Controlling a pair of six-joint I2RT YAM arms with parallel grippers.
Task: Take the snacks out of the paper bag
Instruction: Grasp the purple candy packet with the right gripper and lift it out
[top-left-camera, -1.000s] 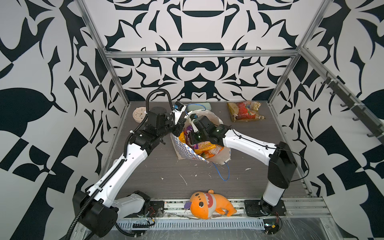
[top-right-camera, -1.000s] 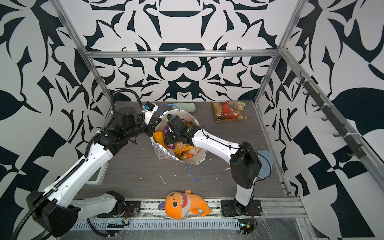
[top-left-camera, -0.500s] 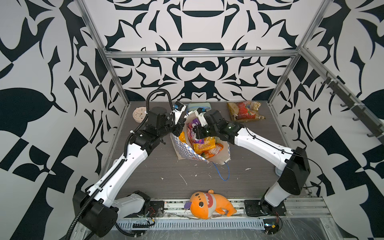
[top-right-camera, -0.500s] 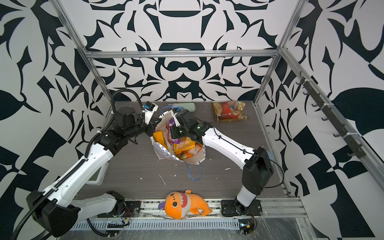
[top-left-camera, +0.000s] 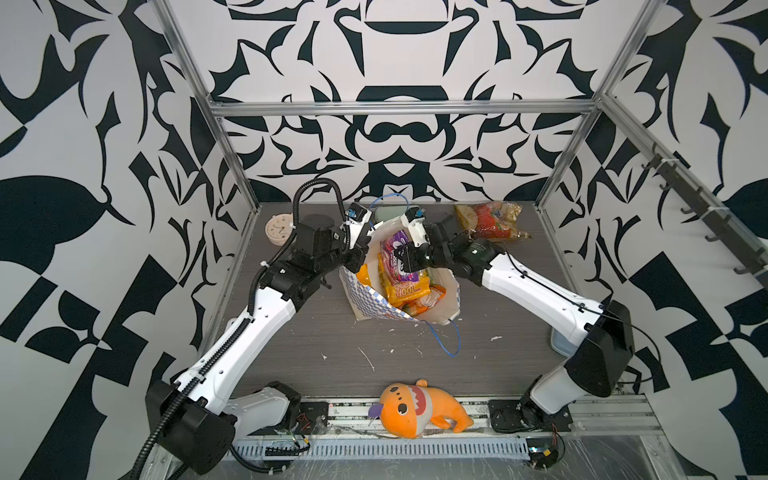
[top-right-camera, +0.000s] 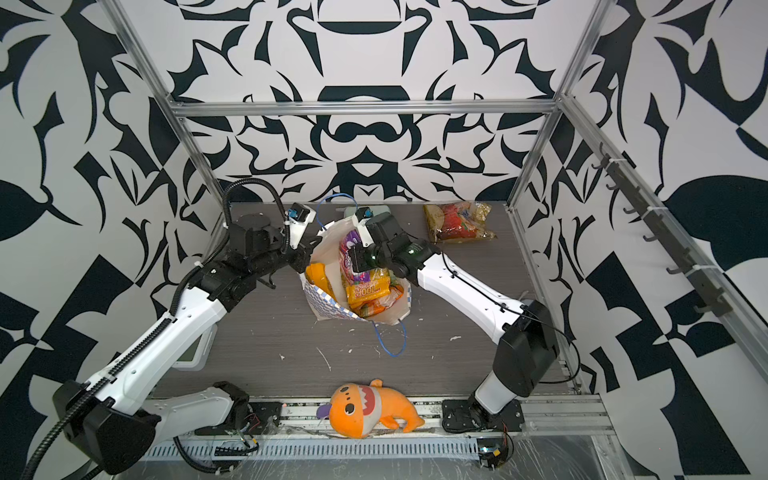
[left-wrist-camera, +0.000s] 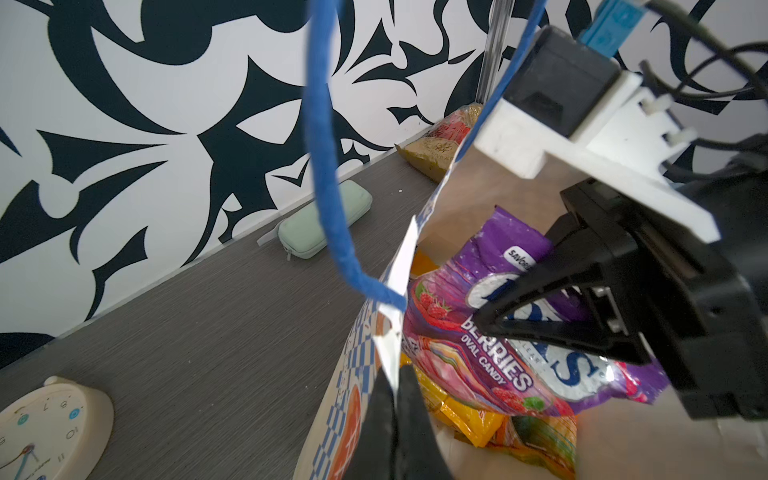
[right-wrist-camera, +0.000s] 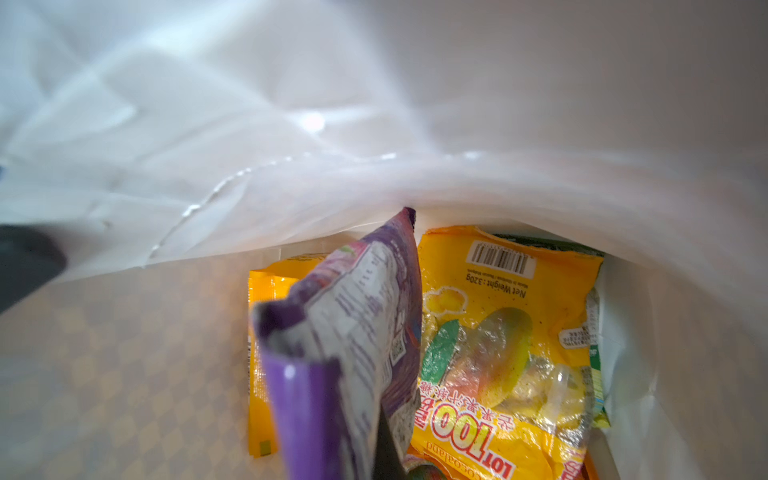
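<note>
The blue-and-white checkered paper bag (top-left-camera: 356, 296) (top-right-camera: 319, 300) stands tilted at mid-table with its mouth open. My left gripper (top-left-camera: 364, 249) (top-right-camera: 308, 254) (left-wrist-camera: 397, 388) is shut on the bag's rim, beside a blue cord handle (left-wrist-camera: 332, 199). Inside the mouth, my right gripper (top-left-camera: 405, 258) (top-right-camera: 357, 261) (right-wrist-camera: 384, 432) is shut on a purple candy packet (top-left-camera: 395, 245) (left-wrist-camera: 478, 365) (right-wrist-camera: 353, 332), held above the other snacks. A yellow packet (top-left-camera: 405, 290) (right-wrist-camera: 498, 353) and orange ones lie lower in the bag. A clear packet with red-yellow contents (top-left-camera: 488, 222) (top-right-camera: 457, 222) lies on the table at back right.
A mint-green case (left-wrist-camera: 324, 220) lies by the back wall behind the bag. A cream clock (top-left-camera: 279, 228) (left-wrist-camera: 50, 428) sits at back left. An orange plush toy (top-left-camera: 419, 409) (top-right-camera: 370, 409) rests on the front rail. The bag's second blue handle (top-left-camera: 446, 340) trails toward the front.
My right gripper has drawn back and up out of the bag's depth, bringing the purple packet up to the mouth. The left gripper has kept its hold on the rim.
</note>
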